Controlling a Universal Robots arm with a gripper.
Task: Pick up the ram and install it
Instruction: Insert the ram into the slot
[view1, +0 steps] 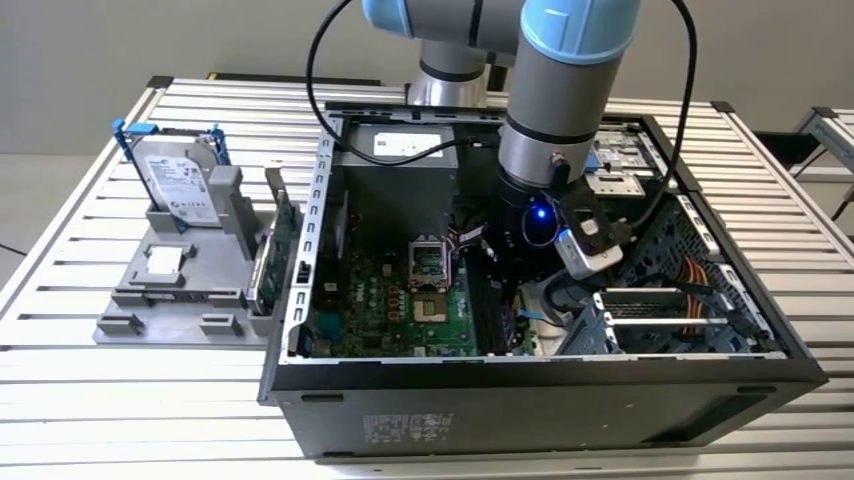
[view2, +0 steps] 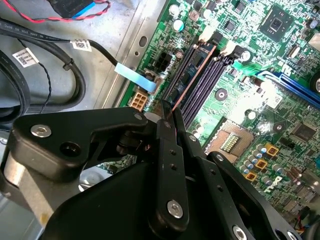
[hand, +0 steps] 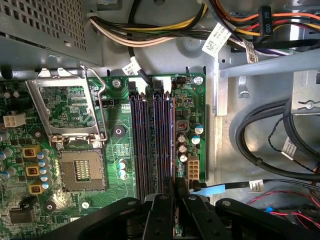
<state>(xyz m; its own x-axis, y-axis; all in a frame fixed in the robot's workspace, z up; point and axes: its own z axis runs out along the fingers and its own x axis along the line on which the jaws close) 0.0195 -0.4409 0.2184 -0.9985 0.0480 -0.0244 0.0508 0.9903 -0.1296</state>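
The gripper has its black fingers pinched narrow on the ram, a thin dark stick that stands on its edge. In both wrist views the ram sits along one of the long slots on the green motherboard, next to the other slots. Beside the slots is the square silver chip socket. Black cables curl nearby. In the exterior view the arm reaches down into the open computer case. A silver hard drive stands on a grey rack at the exterior view's left, the rack close beside the case.
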